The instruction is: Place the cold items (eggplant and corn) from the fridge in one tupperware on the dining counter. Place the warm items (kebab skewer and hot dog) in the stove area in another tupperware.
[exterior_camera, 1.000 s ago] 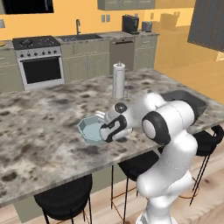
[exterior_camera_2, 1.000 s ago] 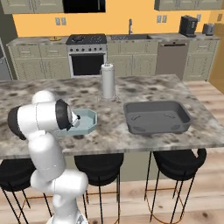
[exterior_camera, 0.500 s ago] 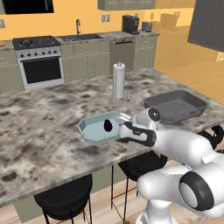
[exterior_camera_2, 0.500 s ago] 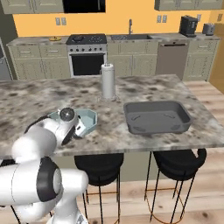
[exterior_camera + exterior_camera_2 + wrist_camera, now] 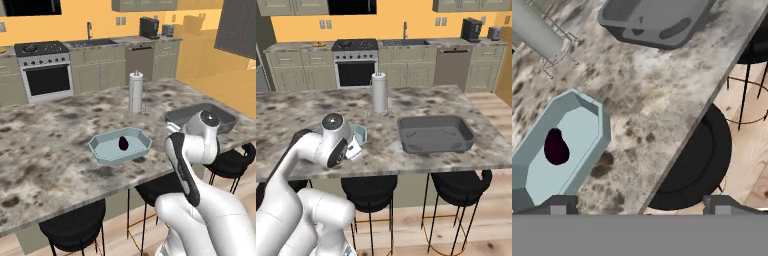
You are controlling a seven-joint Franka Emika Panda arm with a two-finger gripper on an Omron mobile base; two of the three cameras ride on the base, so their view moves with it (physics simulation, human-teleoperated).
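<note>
The dark eggplant [image 5: 123, 144] is seen lying inside the pale blue tub [image 5: 102, 154], which is set on the marble desk [image 5: 45, 150] near its front edge. In the hand view the eggplant [image 5: 556, 147] is placed near the middle of the tub [image 5: 587, 107], loose and touched by nothing. The tool [image 5: 639, 202] is held apart from the tub, above the desk's edge and a black stool [image 5: 697, 160], with its two dark tips spread wide and nothing between them. Beyond the tub a paper towel roll [image 5: 135, 91] is stood upright on the desk, and a grey baking pan [image 5: 435, 134] is laid well to the side of it. Past the desk, a stove [image 5: 356, 62] is set among the cabinets along the yellow back wall.
</note>
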